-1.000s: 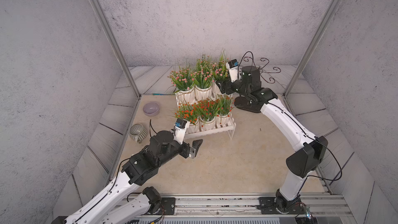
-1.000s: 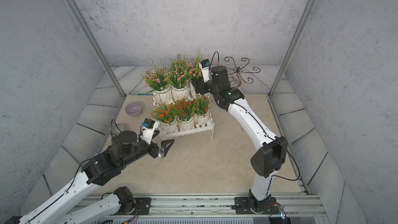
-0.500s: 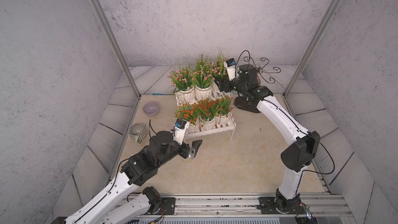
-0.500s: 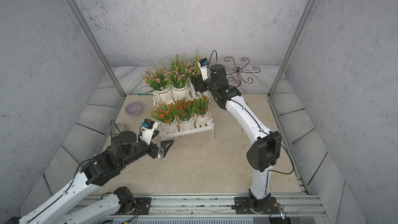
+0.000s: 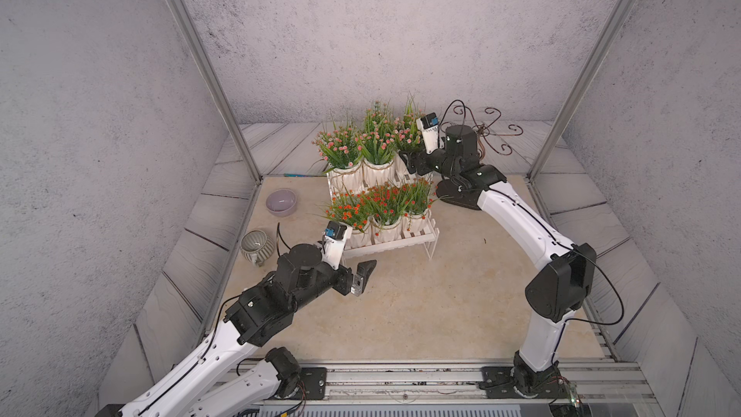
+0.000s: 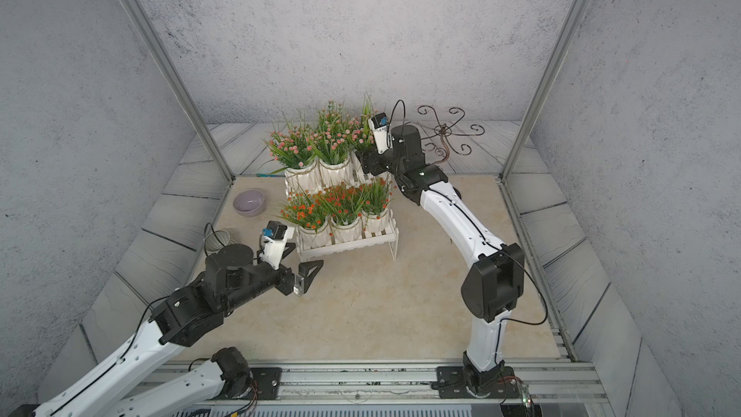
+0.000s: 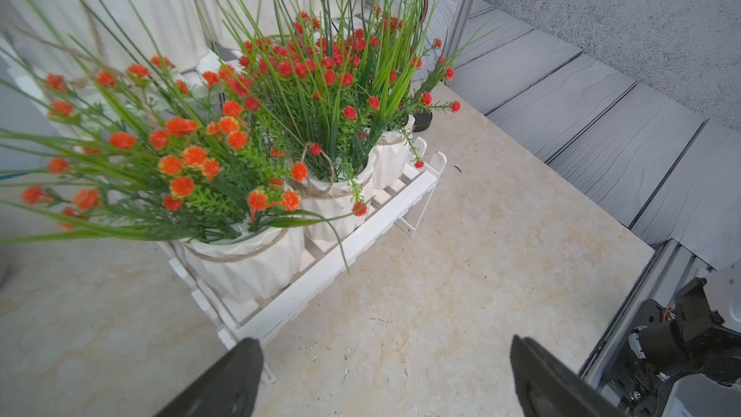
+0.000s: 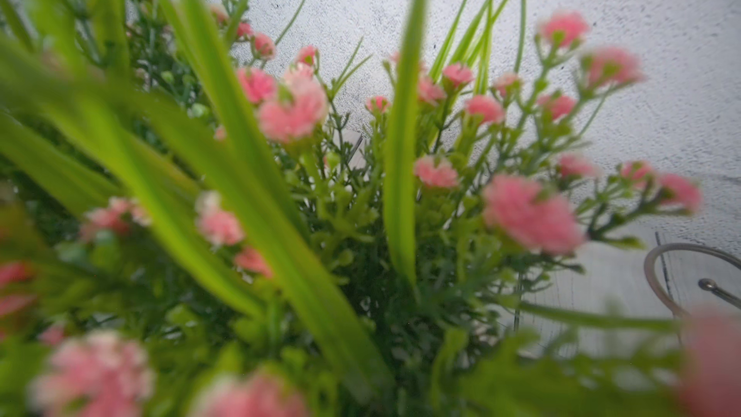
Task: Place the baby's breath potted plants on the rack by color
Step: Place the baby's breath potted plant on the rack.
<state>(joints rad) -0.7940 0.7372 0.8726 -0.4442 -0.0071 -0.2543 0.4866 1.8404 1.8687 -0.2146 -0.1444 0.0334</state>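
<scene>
The white two-tier rack (image 5: 395, 243) stands mid-table. Three orange-red baby's breath potted plants (image 5: 385, 200) fill its lower tier, seen close in the left wrist view (image 7: 280, 74). Two pink ones (image 5: 341, 148) stand on the upper tier. A third pink plant (image 5: 407, 134) is at that tier's right end. My right gripper (image 5: 411, 163) is shut on its white pot. Blurred pink flowers (image 8: 529, 214) fill the right wrist view and hide the jaws. My left gripper (image 7: 385, 355) hangs open and empty over the table, just off the rack's front left corner (image 6: 300, 262).
A lilac bowl (image 5: 281, 202) and a grey ribbed pot (image 5: 256, 244) sit left of the rack. A dark scrolled metal stand (image 5: 493, 134) rises behind my right arm, with its oval base (image 5: 457, 199) beside the rack. Metal frame posts (image 5: 208, 74) flank the table.
My right arm has shifted a little left with the pink plant, toward the upper tier's right end, and its elbow has swung inward. The left arm has not moved.
</scene>
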